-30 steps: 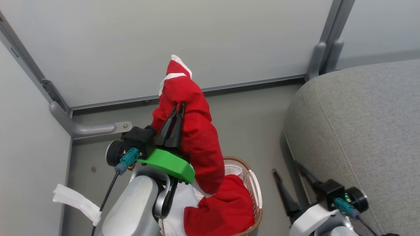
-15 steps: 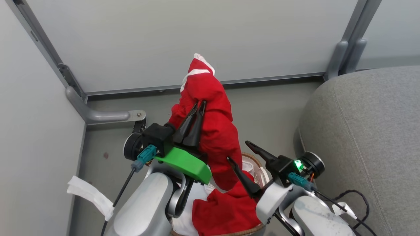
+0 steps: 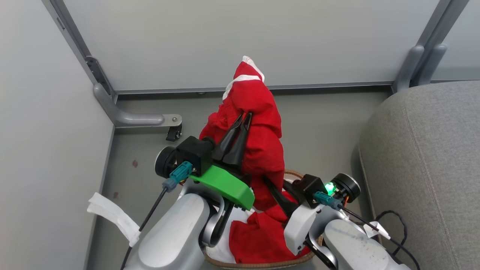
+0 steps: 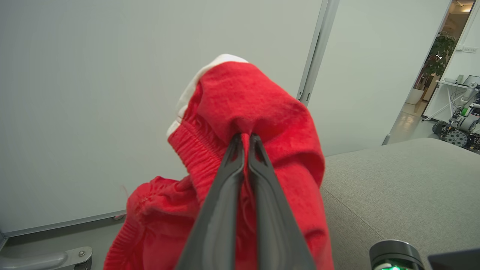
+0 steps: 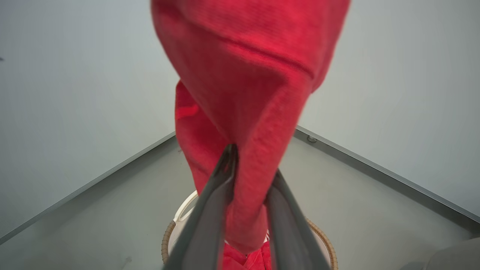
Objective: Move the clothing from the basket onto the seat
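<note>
a: what was furthest left?

b: well to the left of the left gripper (image 3: 244,115), a white strip (image 3: 112,219) hung on the left arm's cable.

a: and the left gripper itself?

b: its jaws were pressed tight together on a fold of the lifted red garment (image 3: 262,108), which it held up high in front of the pale wall panel (image 3: 240,33). the cloth bunched over and beyond its fingertips, with the white trim (image 3: 243,79) topmost. the rest hung down below the fingers.

a: the right gripper?

b: the right gripper (image 3: 274,181) sat lower than the left one and to its right. its two fingers stood on either side of the garment's hanging tail. in the right wrist view the jaws were narrowed and red cloth filled the gap between them. that view was blurred, though, so i could not tell whether they had truly clamped it.

a: where was everything else?

b: straight below the right gripper stood the basket (image 3: 262,264), its brown woven rim showing under both forearms. the second red garment (image 3: 258,240) was heaped inside it, against the white liner (image 3: 224,243). the lifted garment's lower end hung close over that heap. the seat (image 3: 431,168) lay off to the right of the right gripper, apart from it and from the basket.
</note>
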You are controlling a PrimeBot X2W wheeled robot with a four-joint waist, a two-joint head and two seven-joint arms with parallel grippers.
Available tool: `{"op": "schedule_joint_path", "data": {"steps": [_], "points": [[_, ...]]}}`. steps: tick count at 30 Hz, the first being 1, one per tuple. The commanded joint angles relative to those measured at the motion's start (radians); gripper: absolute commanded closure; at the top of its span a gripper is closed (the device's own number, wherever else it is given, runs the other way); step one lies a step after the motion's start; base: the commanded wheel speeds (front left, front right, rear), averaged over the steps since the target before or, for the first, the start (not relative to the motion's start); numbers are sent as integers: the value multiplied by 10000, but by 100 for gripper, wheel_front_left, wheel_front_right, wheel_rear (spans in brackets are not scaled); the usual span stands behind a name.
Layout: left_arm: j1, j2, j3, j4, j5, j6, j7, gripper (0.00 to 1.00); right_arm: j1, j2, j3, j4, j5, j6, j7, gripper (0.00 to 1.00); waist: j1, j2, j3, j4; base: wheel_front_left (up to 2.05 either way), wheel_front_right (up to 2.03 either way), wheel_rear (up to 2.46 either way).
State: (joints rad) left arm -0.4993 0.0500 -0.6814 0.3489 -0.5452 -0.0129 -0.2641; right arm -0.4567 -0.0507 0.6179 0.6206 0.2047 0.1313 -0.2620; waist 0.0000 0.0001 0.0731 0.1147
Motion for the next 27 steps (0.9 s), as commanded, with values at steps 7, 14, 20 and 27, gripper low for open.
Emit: {"op": "schedule_joint_path", "data": {"steps": [7, 14, 20, 27], "points": [[-55, 20, 125, 53, -27, 125, -5, 100, 461, -29, -123, 302, 450, -10, -44, 100, 0, -1, -5, -3, 0, 0, 0], [155, 23, 269, 95, 46, 131, -8, 100, 992, -87, -501, 511, 361, -10, -24, 100, 0, -1, -70, -173, 0, 0, 0], [414, 23, 371, 197, -30, 151, -6, 57, 1385, -131, -1320, -389, 150, -10, -26, 100, 0, -1, -152, -396, 0, 0, 0], [672, 26, 636, 452, 418, 171, -3, 0, 1884, -87, -2348, -2232, 38, -10, -30, 100, 0, -1, -211, -893, 0, 0, 0]]}}
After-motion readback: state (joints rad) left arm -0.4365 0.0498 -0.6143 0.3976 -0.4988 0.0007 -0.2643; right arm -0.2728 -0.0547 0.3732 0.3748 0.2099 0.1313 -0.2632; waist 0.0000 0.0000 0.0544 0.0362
